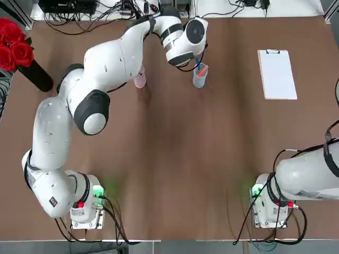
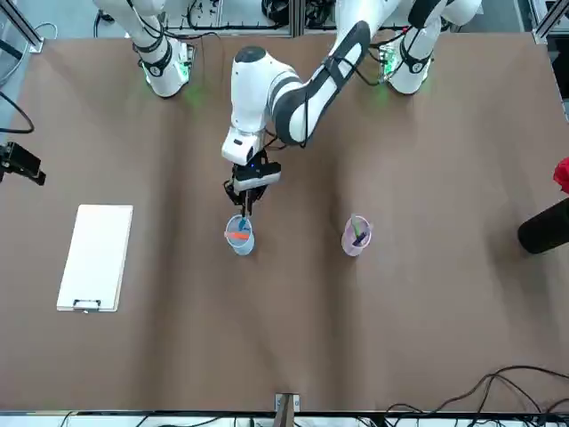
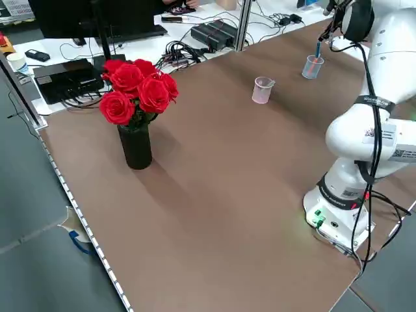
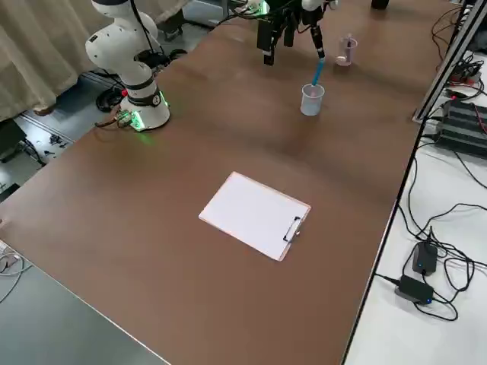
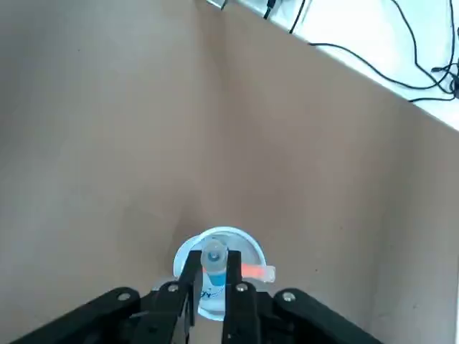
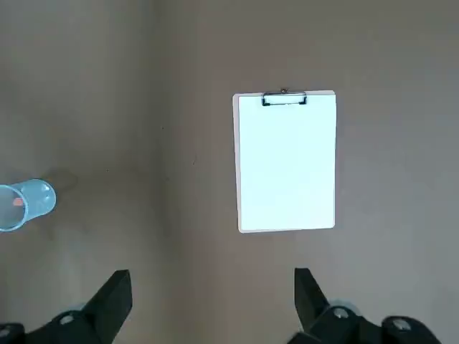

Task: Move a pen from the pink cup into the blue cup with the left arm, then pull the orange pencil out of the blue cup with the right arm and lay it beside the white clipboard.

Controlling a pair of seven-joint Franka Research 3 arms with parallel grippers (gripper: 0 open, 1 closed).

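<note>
My left gripper (image 2: 246, 194) hangs over the blue cup (image 2: 239, 237), shut on a blue pen (image 4: 316, 70) that stands nearly upright, its lower end at the cup's mouth. In the left wrist view the pen (image 5: 214, 268) sits between the two fingers right above the cup (image 5: 247, 247), with the orange pencil (image 5: 257, 272) leaning inside. The pink cup (image 1: 140, 80) stands to the left of the blue cup (image 1: 199, 77) and holds another pen (image 2: 358, 233). The white clipboard (image 1: 276, 74) lies at the far right. My right gripper (image 6: 211, 304) is open, high over the table near the clipboard (image 6: 285, 161).
A black vase of red roses (image 3: 136, 97) stands at the table's far left corner (image 1: 21, 58). Cables and electronics lie beyond the far edge. The right arm's base (image 1: 270, 203) sits at the near right, with bare brown table between the cups and the bases.
</note>
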